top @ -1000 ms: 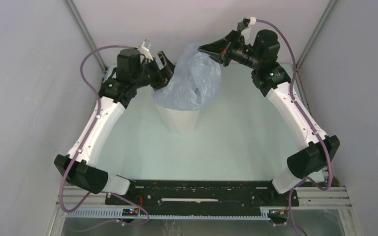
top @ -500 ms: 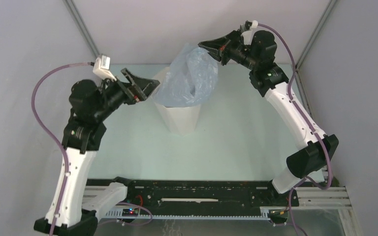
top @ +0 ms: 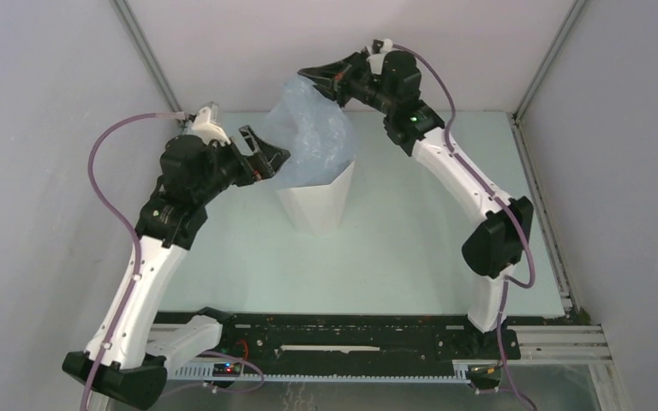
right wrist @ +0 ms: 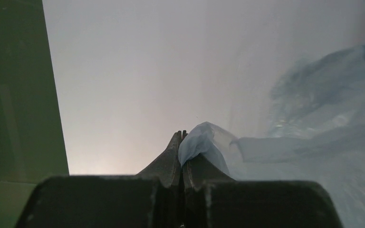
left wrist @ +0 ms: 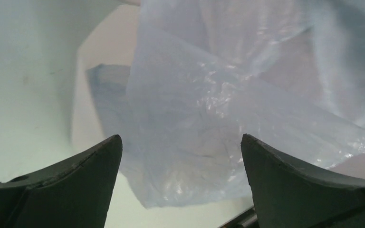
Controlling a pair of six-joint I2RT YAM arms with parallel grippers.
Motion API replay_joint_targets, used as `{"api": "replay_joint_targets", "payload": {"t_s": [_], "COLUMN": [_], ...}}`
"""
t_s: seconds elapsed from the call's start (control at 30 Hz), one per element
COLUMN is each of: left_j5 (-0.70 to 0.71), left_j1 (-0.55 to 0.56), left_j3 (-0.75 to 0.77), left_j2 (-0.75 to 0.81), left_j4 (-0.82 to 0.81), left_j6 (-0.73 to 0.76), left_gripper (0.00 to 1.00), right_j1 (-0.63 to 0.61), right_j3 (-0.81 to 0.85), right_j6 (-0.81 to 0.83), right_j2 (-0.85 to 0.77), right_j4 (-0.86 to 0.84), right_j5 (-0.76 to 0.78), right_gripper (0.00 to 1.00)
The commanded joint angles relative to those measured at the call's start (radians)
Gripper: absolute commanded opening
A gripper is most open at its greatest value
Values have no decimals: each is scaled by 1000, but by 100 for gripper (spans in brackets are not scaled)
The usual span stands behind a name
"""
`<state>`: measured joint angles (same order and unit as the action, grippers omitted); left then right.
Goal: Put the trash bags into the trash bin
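The pale blue-grey trash bag (top: 313, 133) hangs with its lower part inside the mouth of the white faceted trash bin (top: 315, 205), and its upper part billows above the rim. My right gripper (top: 306, 74) is shut on the bag's top edge, high above the bin; in the right wrist view the film (right wrist: 204, 140) bulges out from between the closed tips of that gripper (right wrist: 181, 134). My left gripper (top: 276, 159) stands open just left of the bin's rim, pointing at the bag. Wrinkled film (left wrist: 209, 109) fills the left wrist view beyond the left gripper (left wrist: 180, 138), untouched. The bin's wall (left wrist: 81, 109) shows at left.
Grey enclosure walls with metal corner posts (top: 141, 47) close in the pale green table (top: 394, 248) on three sides. The black base rail (top: 343, 334) runs along the near edge.
My left gripper, already open, swung away to the left and came back toward the bin's rim. The right gripper carried the bag's top to the left.
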<state>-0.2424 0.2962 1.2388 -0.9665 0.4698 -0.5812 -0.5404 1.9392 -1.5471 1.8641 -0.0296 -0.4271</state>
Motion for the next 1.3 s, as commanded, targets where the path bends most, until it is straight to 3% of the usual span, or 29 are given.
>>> {"api": "replay_joint_targets", "payload": {"t_s": [0.0,0.1,0.3,0.47,0.63,0.8,1.03,1.27], "left_j5": [172,176,198,177,87,46,-54,20], "left_j1": [-9,-18,-54,-58,-58,-58,-39,-60], "left_j3": [80,87,118,199,152,230,218,58], "left_j2": [-41,-84,-132,-121,-148,-292,-431,-267], "left_j4": [86,78,52,24,-161,-213,-418,-389], "left_j6": [64,61,58,67,26,48,3,3], "left_gripper": [100,88,45,26,18,6,0,1], "right_j1": [-42,-37,25,72,96,104,108,43], "right_j3": [187,242,193,154,148,38,5,53], "right_j6": [12,54,211,335,449,484,644,895], "right_j2": [99,153,156,97,37,-40,-106,-102], "right_j4": [-62,-62,-51,4,100,143,327,576], "right_j5": [-7,-48,-210,-318,-368,-391,-363,-265], "right_gripper": [0,0,0,0,0,0,0,0]}}
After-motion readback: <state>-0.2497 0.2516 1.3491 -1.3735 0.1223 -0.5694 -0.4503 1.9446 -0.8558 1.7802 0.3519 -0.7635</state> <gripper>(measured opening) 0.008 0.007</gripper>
